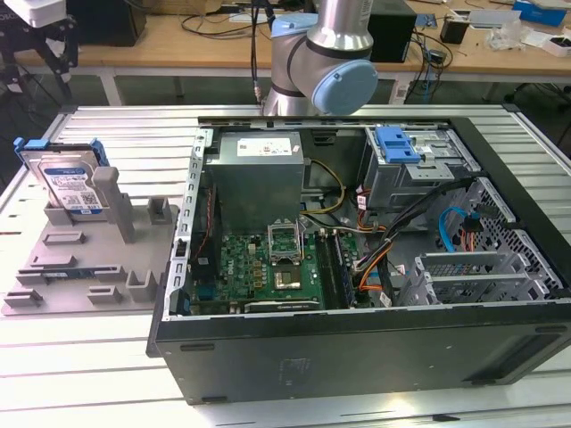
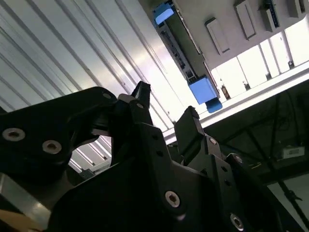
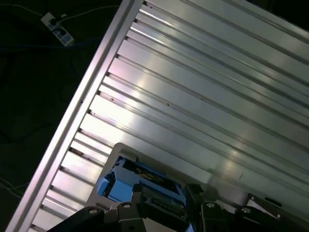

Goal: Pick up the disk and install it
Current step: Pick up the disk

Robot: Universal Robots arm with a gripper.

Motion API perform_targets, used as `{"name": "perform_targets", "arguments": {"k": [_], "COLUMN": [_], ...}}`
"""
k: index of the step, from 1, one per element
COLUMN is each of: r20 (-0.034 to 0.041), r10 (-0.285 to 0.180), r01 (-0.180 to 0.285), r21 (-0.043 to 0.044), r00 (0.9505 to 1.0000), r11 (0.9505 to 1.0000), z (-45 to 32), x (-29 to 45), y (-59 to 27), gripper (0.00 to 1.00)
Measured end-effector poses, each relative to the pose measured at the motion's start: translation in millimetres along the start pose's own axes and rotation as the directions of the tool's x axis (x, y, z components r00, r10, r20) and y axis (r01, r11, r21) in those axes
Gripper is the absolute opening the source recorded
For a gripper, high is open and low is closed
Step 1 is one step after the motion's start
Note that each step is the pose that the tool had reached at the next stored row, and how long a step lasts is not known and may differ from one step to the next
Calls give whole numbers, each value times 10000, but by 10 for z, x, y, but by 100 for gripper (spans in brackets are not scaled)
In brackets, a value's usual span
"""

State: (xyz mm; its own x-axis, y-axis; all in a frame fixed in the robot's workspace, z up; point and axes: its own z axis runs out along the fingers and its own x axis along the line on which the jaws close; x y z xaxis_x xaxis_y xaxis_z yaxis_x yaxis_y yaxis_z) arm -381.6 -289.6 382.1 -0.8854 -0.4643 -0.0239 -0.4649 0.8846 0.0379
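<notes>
The disk (image 1: 68,181) is a silver drive with a blue-and-white label and blue rails. It leans upright at the far end of the grey fixture tray (image 1: 62,267), at the exterior view's left. My gripper (image 1: 38,69) hangs above and behind it, apart from it. In the second wrist view the gripper (image 2: 165,104) stands open, its black fingertips (image 2: 141,94) holding nothing. The disk's edge with its blue rail (image 2: 182,53) lies beyond them. The first wrist view catches a blue corner of the disk (image 3: 119,182) just past the gripper body.
An open computer case (image 1: 357,357) lies on the slatted metal table (image 1: 107,383), at the exterior view's right. Inside it are a motherboard (image 1: 268,267), cables and a drive cage with a blue latch (image 1: 397,145). The arm's base joint (image 1: 326,62) rises behind the case.
</notes>
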Motion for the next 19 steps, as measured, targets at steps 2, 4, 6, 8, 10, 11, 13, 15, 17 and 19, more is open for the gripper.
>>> {"name": "perform_targets", "arguments": {"k": [2, 4, 6, 8, 10, 11, 13, 15, 17, 19], "r20": [-16, -31, -45, -58, -72, -82, -98, -108, -119, -133], "r10": [-418, -815, -1222, -1599, -2007, -2298, -2794, -3148, -3472, -3837], "r01": [418, 815, 1222, 1599, 2007, 2297, 2794, 3147, 3471, 3835], "r21": [-11, -21, -32, -43, -56, -65, -82, -93, -104, -116], "r00": [9991, 9967, 9925, 9871, 9796, 9732, 9601, 9491, 9377, 9234], "r11": [9991, 9967, 9925, 9871, 9796, 9732, 9601, 9492, 9378, 9234], "z": [4, 11, 17, 22, 25, 26, 28, 29, 30, 30], "x": [0, 0, 1, 1, 1, 1, 2, 3, 3, 3], "y": [0, 0, -1, -1, -1, -1, 0, 0, 0, 0], "gripper": [48, 48, 48, 48, 48, 48, 48, 48, 48, 48]}}
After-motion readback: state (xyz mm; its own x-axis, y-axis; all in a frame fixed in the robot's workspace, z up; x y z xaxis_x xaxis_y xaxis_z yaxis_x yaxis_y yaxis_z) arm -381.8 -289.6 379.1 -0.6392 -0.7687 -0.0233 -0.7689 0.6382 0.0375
